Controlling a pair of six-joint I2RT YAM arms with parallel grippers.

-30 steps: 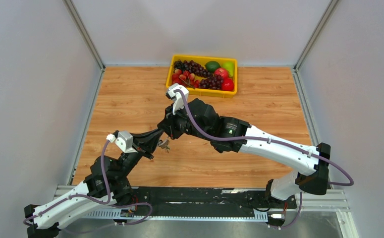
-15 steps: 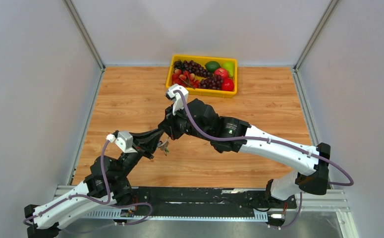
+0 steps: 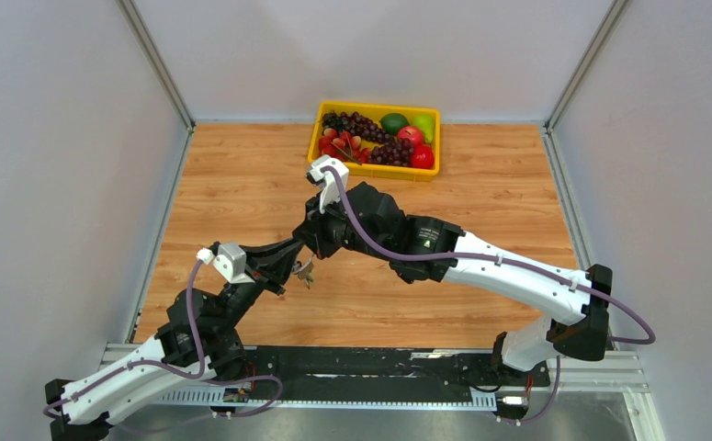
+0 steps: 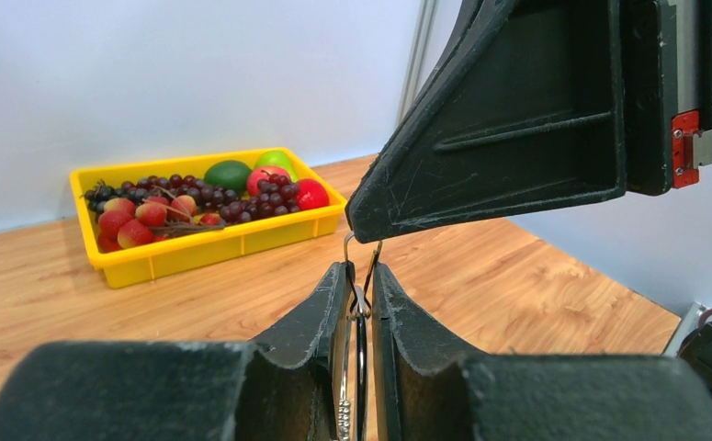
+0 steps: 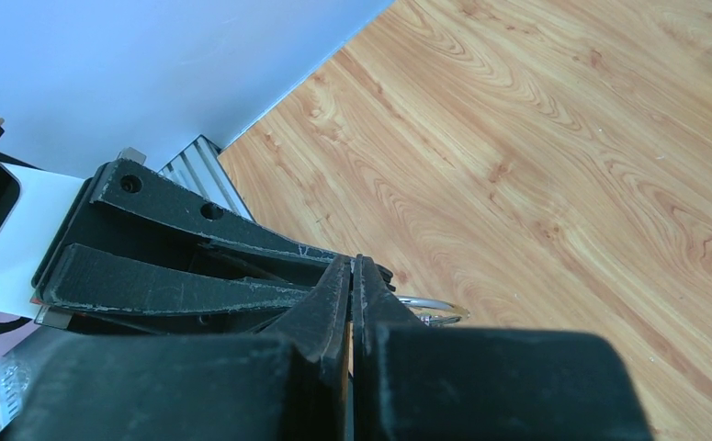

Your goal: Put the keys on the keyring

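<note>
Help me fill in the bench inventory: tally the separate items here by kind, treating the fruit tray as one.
Robot arms: 2, the left arm and the right arm
Yellow fruit tray: 1
Metal ring: 1
Total: 4
The keys are bunched and too small to count.

The wooden worktop (image 3: pixel 242 184) runs plank-grained from the near edge to the far one. Against the middle of its far edge sits a yellow tray (image 3: pixel 375 171), resting flat on the wood and heaped with fruit. Along the near edge lies a black rail (image 3: pixel 370 363).
</note>
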